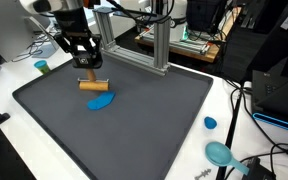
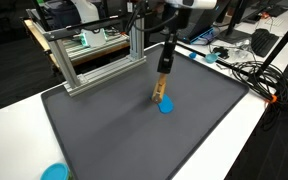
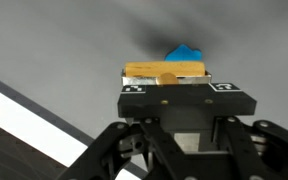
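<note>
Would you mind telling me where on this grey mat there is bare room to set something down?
The mat is bare from the blue piece to the edge by the small blue cap, and along the side away from the metal frame. It is crowded only where the jaws hold the wooden piece by the blue piece and where the metal frame stands on the mat's edge.

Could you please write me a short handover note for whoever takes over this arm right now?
Gripper: shut on the handle of the small tan wooden roller.
Things: the roller is right over the flat blue piece, which lies on the dark grey mat. The two do not touch.
Done: the roller is in the grip.
Left: the roller is not yet released, and the blue piece is not gripped.
</note>
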`<control>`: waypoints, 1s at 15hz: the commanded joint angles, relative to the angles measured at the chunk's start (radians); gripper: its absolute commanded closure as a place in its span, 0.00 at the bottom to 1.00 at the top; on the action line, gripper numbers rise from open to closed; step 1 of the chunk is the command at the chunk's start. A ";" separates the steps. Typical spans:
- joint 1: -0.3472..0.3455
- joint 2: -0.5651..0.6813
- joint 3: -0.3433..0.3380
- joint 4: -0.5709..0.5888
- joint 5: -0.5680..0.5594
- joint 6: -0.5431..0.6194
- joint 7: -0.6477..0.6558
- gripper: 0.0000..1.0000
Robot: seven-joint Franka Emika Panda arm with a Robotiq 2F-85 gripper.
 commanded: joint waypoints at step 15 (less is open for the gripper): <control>-0.051 0.209 -0.010 0.182 0.061 -0.139 -0.076 0.78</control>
